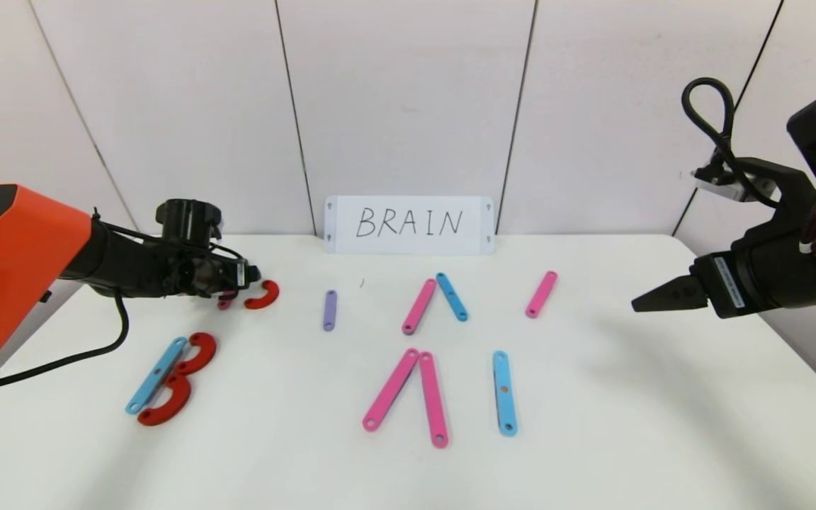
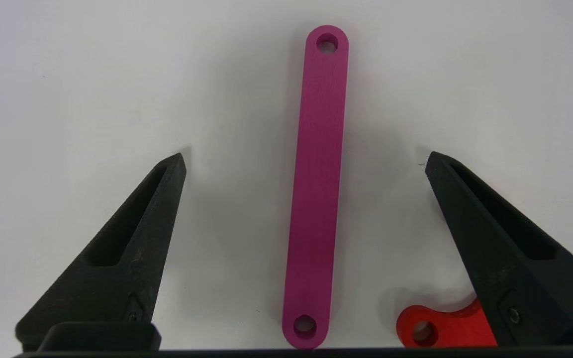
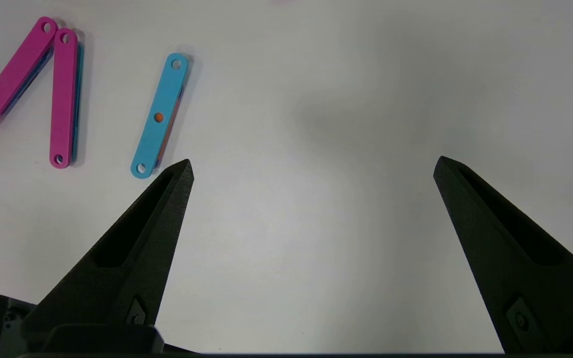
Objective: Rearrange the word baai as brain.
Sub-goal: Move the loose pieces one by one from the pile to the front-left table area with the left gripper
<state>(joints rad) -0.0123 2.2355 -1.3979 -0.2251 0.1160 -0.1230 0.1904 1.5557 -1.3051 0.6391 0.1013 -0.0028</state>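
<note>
1. The left gripper (image 2: pixel 306 159) hangs wide open over a pink strip (image 2: pixel 316 189), beside a red curve (image 2: pixel 435 328).
2. The right gripper (image 3: pixel 311 166) is wide open, empty, above bare table (image 1: pixel 663 425).
3. The word's other pieces (image 1: pixel 415 386) lie before the card (image 1: pixel 408 224).

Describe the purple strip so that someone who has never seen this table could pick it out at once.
Start at the white card reading BRAIN, propped against the back wall. Just in front of its left end, alone on the white table, lies the purple strip, running front to back. It is the only purple piece, and shorter than the pink and blue strips to its right.
</note>
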